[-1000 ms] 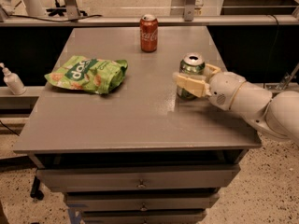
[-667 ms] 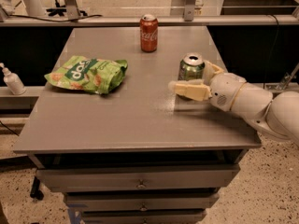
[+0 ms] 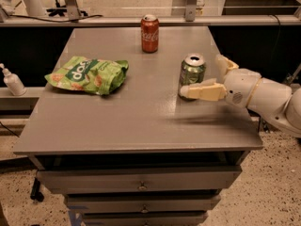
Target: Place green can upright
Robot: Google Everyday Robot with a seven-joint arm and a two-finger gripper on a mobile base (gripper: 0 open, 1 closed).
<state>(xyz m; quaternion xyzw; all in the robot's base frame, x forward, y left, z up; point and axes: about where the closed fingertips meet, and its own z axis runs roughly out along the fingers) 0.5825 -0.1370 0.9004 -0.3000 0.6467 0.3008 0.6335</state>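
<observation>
The green can [image 3: 192,69] stands upright on the grey table [image 3: 117,117], right of centre, its silver pull-tab top facing up. My gripper [image 3: 201,76] reaches in from the right with its jaws open. The near finger [image 3: 203,91] lies in front of the can's base. The far finger [image 3: 225,64] is behind and to the right of the can, apart from it. The can stands on its own on the table.
A red cola can [image 3: 150,33] stands upright at the table's back centre. A flat green snack bag [image 3: 88,74] lies on the left side. A white bottle [image 3: 12,80] sits off the table at the far left. The table's right edge is under my arm.
The fingers were close around the can a second ago; they have since spread apart and the gripper has drawn back a little to the right. The can stays upright in place.
</observation>
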